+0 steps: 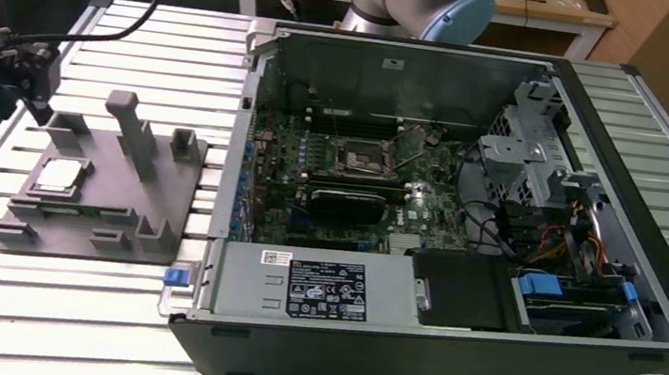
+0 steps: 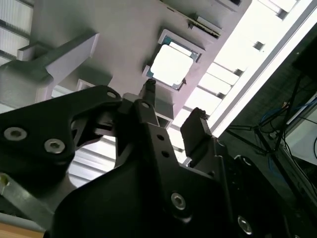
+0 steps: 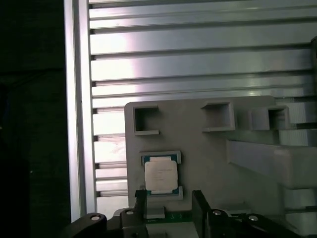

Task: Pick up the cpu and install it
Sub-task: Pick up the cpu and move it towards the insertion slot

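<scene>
- A slotted aluminium bench (image 1: 44, 306) carries everything, its long silver slats running across the exterior view.
- On the exterior view's left lies a grey fixture plate (image 1: 45, 235) with several raised blocks and a tall upright post (image 1: 133, 127).
- The cpu (image 1: 59, 177) lies flat, silvery top up, in a framed nest on that plate, at the side of the plate toward the exterior view's left edge. Both wrist views show it seated square in its nest (image 3: 160, 176) (image 2: 171, 67).
- The end effector (image 1: 36, 108) hangs over the plate's far corner on the exterior view's left, near the cpu but apart from it.
- In the first wrist view the end effector (image 3: 169, 202) has its two dark fingers spread wide, and nothing sits in the gap between them. The second wrist view shows the same spread (image 2: 173, 106), with the cpu beyond the tips and untouched.
- An open computer case (image 1: 441, 361) lies on its side on the exterior view's right, just beside the plate.
- Inside it sits the green motherboard (image 1: 432, 218), with the square socket (image 1: 357, 155) near its middle.
</scene>
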You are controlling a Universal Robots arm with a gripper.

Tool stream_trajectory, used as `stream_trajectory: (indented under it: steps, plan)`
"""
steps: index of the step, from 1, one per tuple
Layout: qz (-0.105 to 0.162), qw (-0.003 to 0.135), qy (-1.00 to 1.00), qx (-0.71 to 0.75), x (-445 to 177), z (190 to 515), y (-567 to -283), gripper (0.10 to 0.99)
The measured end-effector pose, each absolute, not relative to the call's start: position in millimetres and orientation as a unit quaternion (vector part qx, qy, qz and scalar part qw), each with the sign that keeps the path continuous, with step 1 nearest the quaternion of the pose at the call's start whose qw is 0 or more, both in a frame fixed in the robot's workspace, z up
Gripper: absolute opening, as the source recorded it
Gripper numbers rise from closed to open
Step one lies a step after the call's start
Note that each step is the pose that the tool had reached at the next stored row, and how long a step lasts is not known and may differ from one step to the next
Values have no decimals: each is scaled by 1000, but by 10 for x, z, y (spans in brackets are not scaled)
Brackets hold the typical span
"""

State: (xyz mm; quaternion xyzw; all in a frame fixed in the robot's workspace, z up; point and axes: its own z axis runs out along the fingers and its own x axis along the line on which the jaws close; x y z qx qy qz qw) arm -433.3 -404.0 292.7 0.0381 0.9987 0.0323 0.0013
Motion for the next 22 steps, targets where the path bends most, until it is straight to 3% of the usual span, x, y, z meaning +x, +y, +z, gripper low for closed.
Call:
stream_trajectory:
  steps: [1,4,5,22]
  plan:
    - [32,1,999,38,-4333,2921,-4045,525]
    - [32,1,999,38,-4334,2893,-4053,580]
    - [32,1,999,38,-4334,2879,-4054,647]
    - [32,1,999,25,-4334,2614,-4062,647]
